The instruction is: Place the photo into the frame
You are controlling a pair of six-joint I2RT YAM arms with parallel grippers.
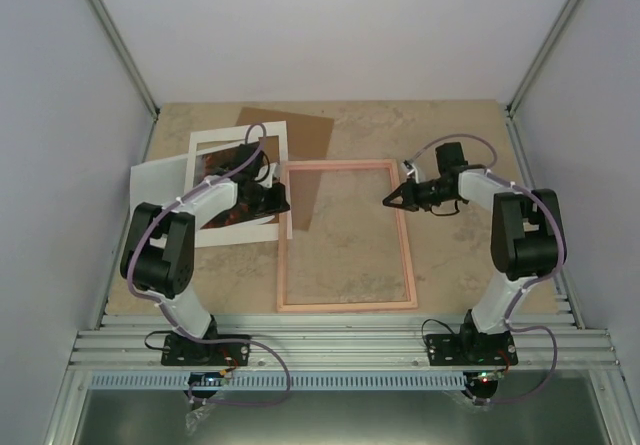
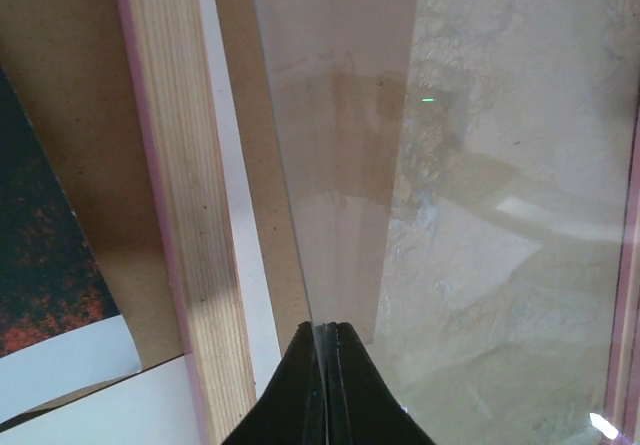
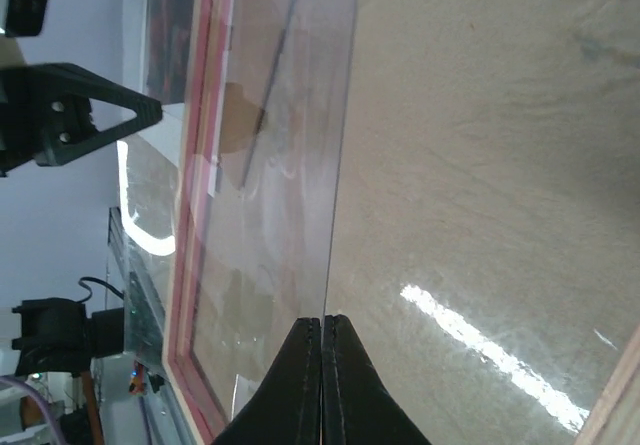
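The pink frame [image 1: 345, 306] lies flat mid-table; its wooden rail [image 2: 180, 165] and pink edge [image 3: 195, 165] show in the wrist views. A clear pane [image 2: 450, 215] hangs over it, and its edge runs into both sets of jaws. My left gripper [image 1: 287, 202] [image 2: 328, 327] is shut on the pane's left edge. My right gripper [image 1: 388, 202] [image 3: 322, 318] is shut on the right edge of the pane [image 3: 270, 215]. The photo [image 1: 232, 215] [image 2: 40, 265], dark with red-orange foliage, lies left of the frame, partly under the left arm.
A white mat [image 1: 235, 140] with a cut-out window rests over the photo. A brown backing board [image 1: 310, 130] lies behind it, reaching to the frame's far left corner. A white sheet [image 1: 155, 180] sits at the far left. Grey walls close in three sides.
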